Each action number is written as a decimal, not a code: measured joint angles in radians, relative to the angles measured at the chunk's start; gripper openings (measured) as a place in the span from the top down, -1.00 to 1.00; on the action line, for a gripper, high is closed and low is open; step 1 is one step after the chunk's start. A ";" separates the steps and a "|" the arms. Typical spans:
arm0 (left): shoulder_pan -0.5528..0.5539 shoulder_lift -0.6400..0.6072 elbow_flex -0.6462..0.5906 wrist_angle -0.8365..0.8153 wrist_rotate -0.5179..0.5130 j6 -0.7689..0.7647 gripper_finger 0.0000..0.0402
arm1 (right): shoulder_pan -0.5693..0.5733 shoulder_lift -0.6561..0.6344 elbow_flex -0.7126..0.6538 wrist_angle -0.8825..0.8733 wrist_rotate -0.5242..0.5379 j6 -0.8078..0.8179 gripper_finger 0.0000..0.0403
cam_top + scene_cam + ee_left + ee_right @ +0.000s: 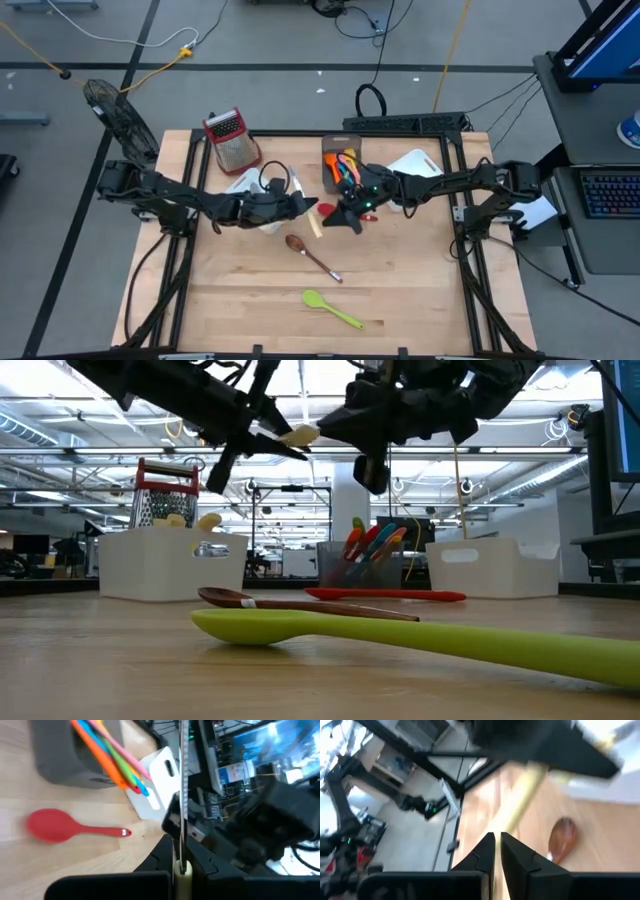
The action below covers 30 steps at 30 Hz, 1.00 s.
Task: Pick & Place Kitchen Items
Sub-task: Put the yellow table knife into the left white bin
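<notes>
A yellow-handled knife (315, 221) hangs above the table's middle between my two grippers. My left gripper (182, 870) comes from the table's left and is shut on it. My right gripper (497, 842) comes from the right and is near the knife's handle, its fingers almost together. On the table lie a red spoon (50, 825) below them, a brown spoon (310, 255) nearer, and a green spoon (332, 310) nearest. The dark grey bin (342, 160) holds several orange, pink and yellow utensils (112, 755). My left gripper pinches the knife's pale yellow handle (183, 879) between its two fingers, coming about level from the table's left. The blade (181, 780) runs from the fingers toward the table's back, clear of the table. My right gripper has its nearly shut fingertips by the knife's handle, coming about level from the table's right. One dark fingertip (171, 820) lies near the handle.
A red-topped metal grater (230, 138) stands at the far left. A white bin (255, 185) sits under my left arm, and another white bin (415, 163) is at the far right. Bare wood lies around the green spoon near the front edge.
</notes>
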 joint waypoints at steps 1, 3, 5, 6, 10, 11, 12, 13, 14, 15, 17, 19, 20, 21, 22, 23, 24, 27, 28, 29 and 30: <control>0.000 -0.015 0.001 -0.036 -0.001 -0.014 0.94 | 0.000 0.000 0.000 -0.017 -0.012 -0.006 0.89; -0.006 -0.057 -0.001 -0.121 -0.003 -0.044 0.94 | 0.000 0.000 0.000 -0.049 -0.037 -0.023 0.90; -0.008 -0.102 0.001 -0.186 -0.005 -0.088 0.94 | 0.000 0.000 0.000 -0.064 -0.058 -0.032 0.91; -0.012 -0.130 0.002 -0.242 -0.002 -0.110 0.94 | 0.000 0.000 0.000 -0.067 -0.065 -0.037 0.92; -0.031 -0.235 0.000 -0.477 0.021 -0.193 0.93 | 0.000 0.000 0.000 -0.069 -0.088 -0.050 0.92; -0.037 -0.265 0.000 -0.551 0.029 -0.230 0.94 | 0.000 0.000 0.000 -0.069 -0.088 -0.050 0.92; -0.045 -0.289 -0.001 -0.605 0.036 -0.270 0.94 | 0.000 0.000 0.000 -0.069 -0.089 -0.050 0.92; -0.051 -0.310 0.000 -0.646 0.051 -0.315 0.94 | 0.000 -0.002 0.000 -0.070 -0.090 -0.050 0.93; -0.058 -0.331 0.000 -0.693 0.062 -0.356 0.94 | 0.000 -0.004 0.000 -0.070 -0.090 -0.053 0.93; -0.064 -0.349 0.000 -0.741 0.078 -0.396 0.94 | 0.000 -0.006 0.000 -0.070 -0.090 -0.060 0.93; -0.069 -0.376 -0.001 -0.789 0.114 -0.458 0.94 | 0.000 -0.007 0.000 -0.069 -0.092 -0.075 0.94; -0.068 -0.398 -0.001 -0.837 0.151 -0.503 0.93 | 0.000 -0.007 0.000 -0.071 -0.092 -0.077 0.93; -0.068 -0.404 -0.001 -0.858 0.164 -0.523 0.93 | 0.000 -0.007 0.000 -0.070 -0.094 -0.077 0.93; -0.066 -0.405 -0.001 -0.867 0.173 -0.547 0.94 | 0.000 -0.007 0.000 -0.069 -0.109 -0.078 0.94; -0.065 -0.405 -0.001 -0.880 0.178 -0.571 0.94 | 0.000 -0.007 0.000 -0.069 -0.116 -0.081 0.94; -0.065 -0.404 -0.001 -0.904 0.188 -0.596 0.94 | 0.000 -0.007 0.000 -0.070 -0.117 -0.085 0.94; -0.060 -0.404 -0.001 -0.924 0.204 -0.618 0.94 | 0.000 -0.007 0.000 -0.073 -0.118 -0.093 0.94; -0.034 -0.393 -0.001 -0.970 0.287 -0.687 0.94 | -0.003 -0.007 0.000 -0.076 -0.140 -0.102 0.95; -0.025 -0.388 -0.004 -0.988 0.317 -0.703 0.94 | -0.005 -0.008 0.000 -0.076 -0.145 -0.102 0.94; -0.015 -0.383 -0.011 -0.991 0.339 -0.716 0.93 | -0.006 -0.008 0.000 -0.075 -0.155 -0.102 0.94; -0.003 -0.380 -0.016 -0.987 0.361 -0.727 0.93 | -0.006 -0.008 0.000 -0.075 -0.167 -0.102 0.94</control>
